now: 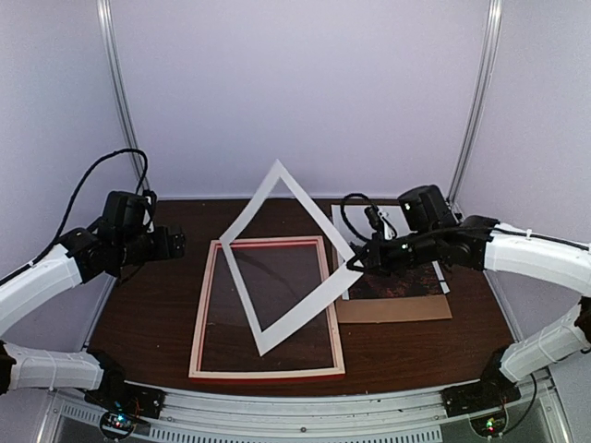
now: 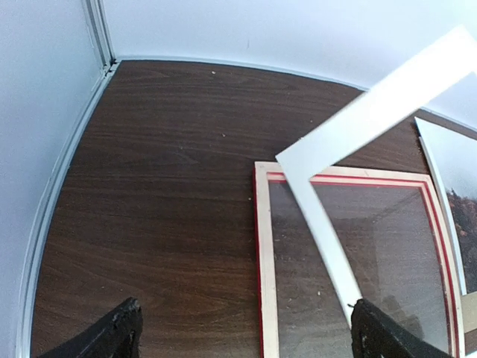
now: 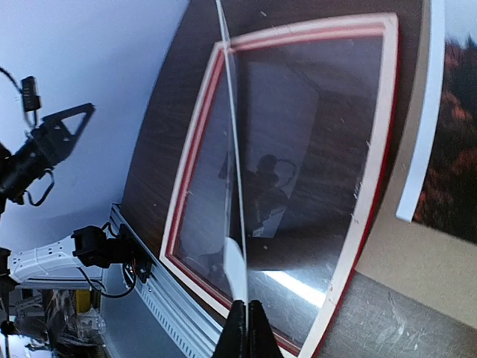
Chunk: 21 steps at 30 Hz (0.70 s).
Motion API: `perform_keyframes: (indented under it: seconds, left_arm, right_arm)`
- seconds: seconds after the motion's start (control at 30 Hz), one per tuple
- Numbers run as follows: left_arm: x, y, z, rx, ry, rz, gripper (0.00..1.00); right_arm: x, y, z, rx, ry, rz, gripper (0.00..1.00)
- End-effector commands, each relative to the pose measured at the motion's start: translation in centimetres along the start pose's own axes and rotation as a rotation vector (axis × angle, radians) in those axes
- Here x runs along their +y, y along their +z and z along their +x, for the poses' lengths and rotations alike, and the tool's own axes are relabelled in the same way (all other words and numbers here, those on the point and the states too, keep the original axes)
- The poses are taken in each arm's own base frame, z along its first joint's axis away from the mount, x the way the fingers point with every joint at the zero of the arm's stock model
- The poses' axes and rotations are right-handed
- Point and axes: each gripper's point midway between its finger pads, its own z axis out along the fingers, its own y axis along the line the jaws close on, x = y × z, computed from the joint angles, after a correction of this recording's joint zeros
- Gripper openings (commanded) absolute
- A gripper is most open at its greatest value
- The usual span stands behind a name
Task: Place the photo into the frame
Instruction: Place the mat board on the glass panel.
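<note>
Evidently not yet getting the photo (image 1: 411,282) into the frame (image 1: 268,373): leaving it lying face up on the brown backing board (image 1: 397,310), just beside the jaws of the right gripper (image 1: 355,263) and partly under that wrist. Pinching an edge of the white mat board (image 1: 247,295) between jaws pressed tight together, holding it tilted steeply off the table (image 1: 157,305), one corner rising high above the jaws and the lowest corner hanging over the glass, touching it or not impossible to tell. Facing the frame just across from that pinch, lying back-up with pale wood uppermost, glass in place and nothing else inside. Hovering the left gripper (image 1: 175,242) with jaws spread wide and gripping nothing, well apart from the mat, beyond the frame's left rail. Judging the job as barely under way: needing the mat dealt with first, then the photo carried over from beside the jaws and laid in the opening, with the backing board probably going on last.
</note>
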Motion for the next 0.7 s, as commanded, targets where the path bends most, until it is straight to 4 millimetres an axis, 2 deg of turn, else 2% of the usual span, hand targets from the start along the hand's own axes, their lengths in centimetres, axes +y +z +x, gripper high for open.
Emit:
perform_keyframes:
  seconds: [0.0, 0.13, 0.3, 0.67]
  left_arm:
    - [0.8, 1.0, 0.4, 0.023, 0.034, -0.057, 0.98]
    - [0.3, 2.2, 1.5, 0.075, 0.046, -0.048, 0.98]
    - [-0.1, 3.3, 2.6, 0.115, 0.047, -0.03, 0.98]
    - [-0.3, 3.8, 3.7, 0.135, 0.047, -0.012, 0.98]
  right_arm:
    - [0.0, 1.5, 0.0, -0.109, 0.197, -0.115, 0.0]
    - [-2.2, 2.1, 1.1, -0.139, 0.279, -0.066, 0.0]
    - [-3.9, 2.6, 2.8, -0.146, 0.344, -0.001, 0.0]
    - [-3.8, 4.9, 7.4, -0.13, 0.437, 0.023, 0.0]
